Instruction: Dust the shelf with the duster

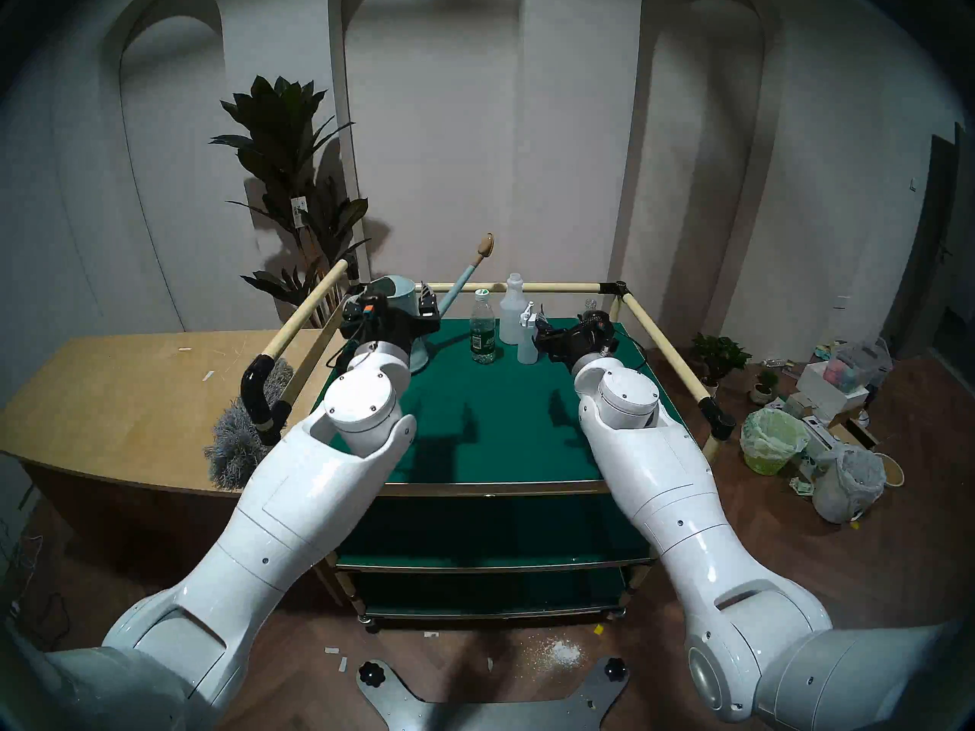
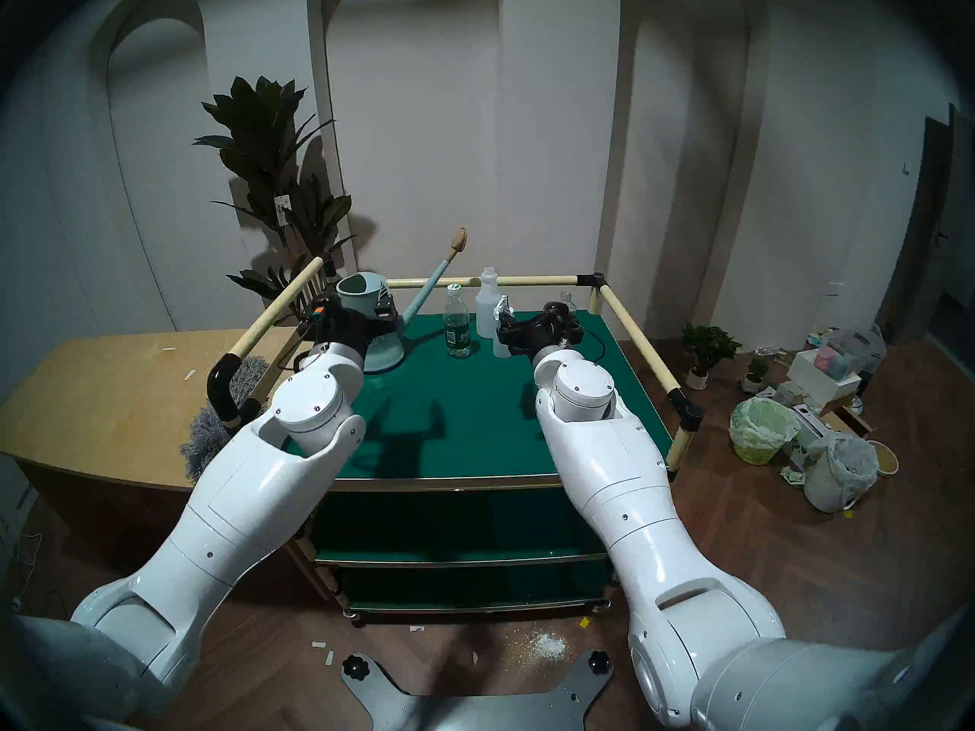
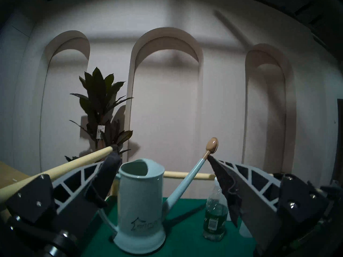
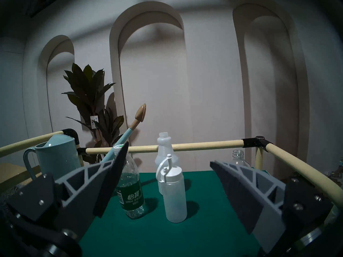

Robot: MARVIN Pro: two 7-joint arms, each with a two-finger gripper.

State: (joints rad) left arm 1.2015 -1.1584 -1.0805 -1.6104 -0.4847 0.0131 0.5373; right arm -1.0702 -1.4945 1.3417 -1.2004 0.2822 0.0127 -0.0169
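The shelf (image 1: 501,424) is the dark-green top tier of the cart, also seen in the wrist views (image 3: 185,241) (image 4: 167,238). The grey fluffy duster (image 1: 237,445) (image 2: 203,440) lies on the tan table left of the cart, partly hidden by the rail joint and my left arm. My left gripper (image 1: 389,305) (image 3: 163,158) is open over the shelf's back left, its fingers either side of a pale blue watering can (image 3: 141,204). My right gripper (image 1: 541,334) (image 4: 169,154) is open and empty over the back right, facing the bottles.
A green-labelled water bottle (image 4: 131,191), a white squeeze bottle (image 4: 174,193), a capless white bottle (image 4: 165,151) and a clear bottle (image 4: 237,158) stand at the shelf's back. Cream rails (image 1: 665,339) fence three sides. Tan table (image 1: 132,387) on the left; bins (image 1: 770,440) on the right.
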